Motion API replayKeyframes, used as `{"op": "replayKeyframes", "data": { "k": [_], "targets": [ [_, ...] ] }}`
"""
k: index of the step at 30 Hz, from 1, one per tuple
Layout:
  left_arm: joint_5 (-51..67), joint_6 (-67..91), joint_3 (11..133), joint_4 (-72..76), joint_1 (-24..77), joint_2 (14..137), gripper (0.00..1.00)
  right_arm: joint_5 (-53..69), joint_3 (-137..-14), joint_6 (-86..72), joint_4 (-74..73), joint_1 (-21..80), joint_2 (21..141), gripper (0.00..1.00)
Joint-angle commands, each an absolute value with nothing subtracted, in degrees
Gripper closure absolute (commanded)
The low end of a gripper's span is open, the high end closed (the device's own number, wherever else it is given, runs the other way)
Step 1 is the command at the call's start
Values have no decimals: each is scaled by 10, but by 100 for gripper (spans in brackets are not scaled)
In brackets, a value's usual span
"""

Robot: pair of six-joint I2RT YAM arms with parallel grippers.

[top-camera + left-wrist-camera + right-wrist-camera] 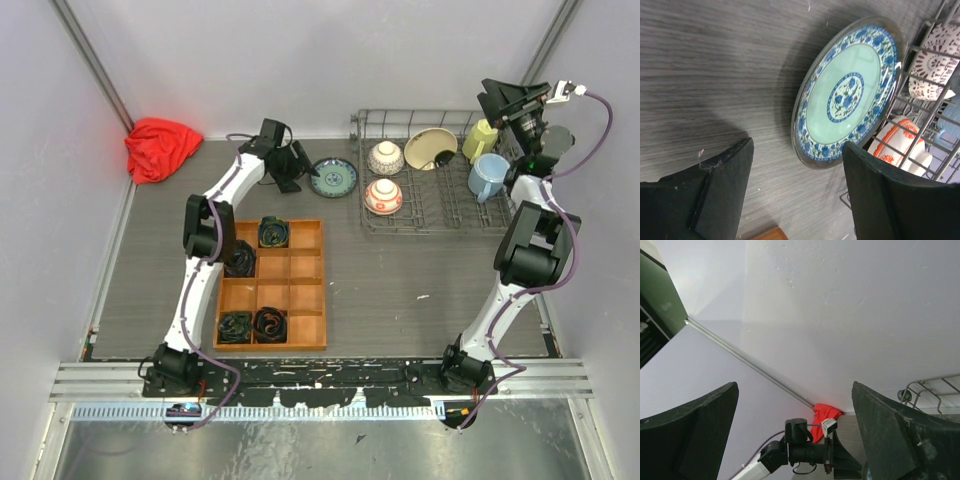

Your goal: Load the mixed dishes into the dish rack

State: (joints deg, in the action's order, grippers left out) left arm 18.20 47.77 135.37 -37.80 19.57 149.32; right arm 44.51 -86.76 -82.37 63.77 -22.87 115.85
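The small teal patterned plate (pixel 333 178) lies flat on the table just left of the grey wire dish rack (pixel 437 216). In the rack are two white-and-red bowls (pixel 386 157) (pixel 384 197), the cream plate (pixel 430 148), the pale yellow mug (pixel 481 139) and the light blue cup (pixel 489 176). My left gripper (pixel 300 168) is open and empty, just left of the plate. In the left wrist view the plate (pixel 847 95) lies beyond the open gripper (pixel 797 175), with a bowl (pixel 900 145) behind the rack's wires. My right gripper (pixel 512 100) is open and empty, raised over the rack's far right corner.
An orange-brown wooden compartment tray (pixel 290 268) with dark coiled items sits to the right of the left arm. A red cloth (pixel 160 147) lies in the far left corner and shows in the right wrist view (pixel 822 415). Walls close the back and sides.
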Motion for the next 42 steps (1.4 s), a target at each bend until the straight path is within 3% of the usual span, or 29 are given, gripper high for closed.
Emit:
{"op": "replayKeyframes", "data": {
  "k": [1,8,26,39,42],
  "targets": [
    [166,502,1379,-341,199,1516,22,422,-887,-859,618,-220,1110,0],
    [162,518,1398,-323,202,1535,25,403,-872,-798,473,-196,1080,0],
    [171,540,1375,-301,221,1550,37,401,-841,-782,448,-186,1063,0],
    [172,540,1332,-283,221,1537,97,419,-841,-758,412,-185,1060,1],
    [167,527,1301,-284,218,1517,100,423,-838,-751,406,-182,1059,1]
  ]
}}
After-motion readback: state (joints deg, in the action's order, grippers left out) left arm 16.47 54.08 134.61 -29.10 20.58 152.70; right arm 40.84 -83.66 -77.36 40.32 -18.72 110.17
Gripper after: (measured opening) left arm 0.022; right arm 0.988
